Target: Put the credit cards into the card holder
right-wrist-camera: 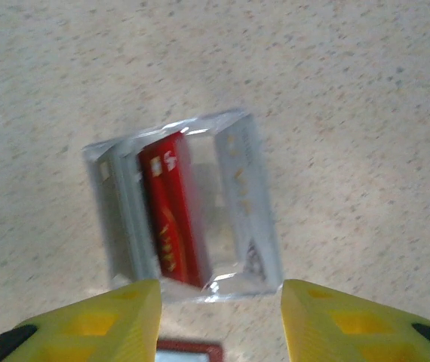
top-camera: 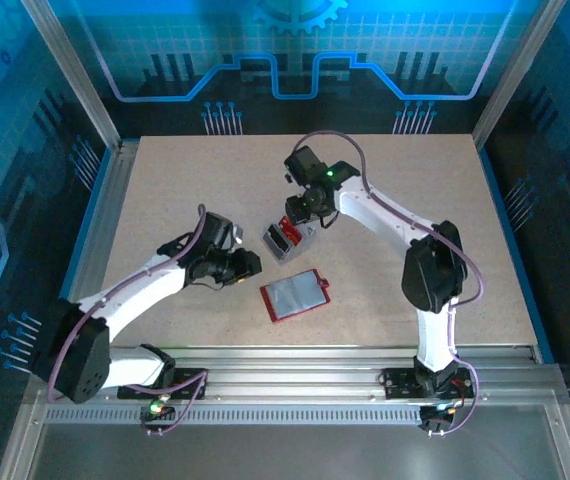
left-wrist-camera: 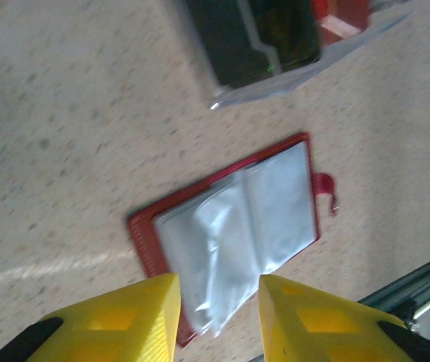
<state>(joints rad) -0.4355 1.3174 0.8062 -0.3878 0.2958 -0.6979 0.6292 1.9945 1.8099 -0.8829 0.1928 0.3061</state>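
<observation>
Both ways gaping, gripping nothing: hovering over the tray (right-wrist-camera: 249,196) with right gripper (right-wrist-camera: 221,302), the nearer one; facing red credit card (right-wrist-camera: 173,215) end-on, long axis pointing clawward; moving left gripper (left-wrist-camera: 219,302) by card holder (left-wrist-camera: 234,219), just beside the tray.

My table (top-camera: 165,190) is speckled beige, with a shiny silver tray (top-camera: 271,240) lying near its middle. A ribbed metal rail (top-camera: 295,385) runs along the near edge.
</observation>
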